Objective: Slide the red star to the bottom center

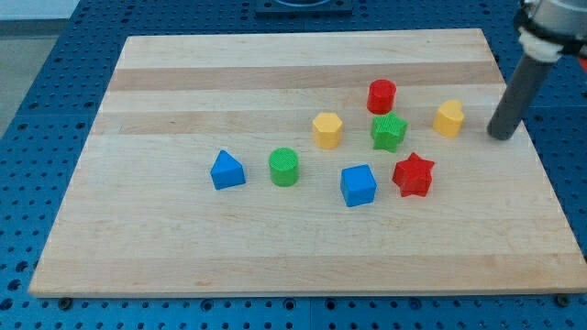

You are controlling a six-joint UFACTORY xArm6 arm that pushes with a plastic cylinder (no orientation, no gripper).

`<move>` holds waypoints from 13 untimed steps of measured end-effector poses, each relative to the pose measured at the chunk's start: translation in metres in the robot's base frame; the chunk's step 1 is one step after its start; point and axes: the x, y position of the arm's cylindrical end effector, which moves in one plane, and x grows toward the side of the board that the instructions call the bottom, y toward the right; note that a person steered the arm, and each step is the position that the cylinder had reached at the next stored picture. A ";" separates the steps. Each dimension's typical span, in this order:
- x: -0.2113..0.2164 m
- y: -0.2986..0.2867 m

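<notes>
- A pale wooden board point(275, 247) is lying on a blue perforated table point(55, 82), filling most of the view.
- The red star block point(413, 174) is sitting right of the board's middle, just beside a blue cube block point(358, 184) on its left.
- A green star block point(389, 132) is standing above it, with a red cylinder block point(382, 95) further up.
- A yellow hexagonal block point(327, 129), another yellow block point(448, 118), a green cylinder block point(284, 167) and a blue triangular block point(227, 170) are lying around.
- The arm is carrying no claw; the dark rod's tip point(501, 137) is resting near the board's right edge, right of the yellow block, well apart from the red star block.
</notes>
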 end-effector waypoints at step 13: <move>0.123 -0.120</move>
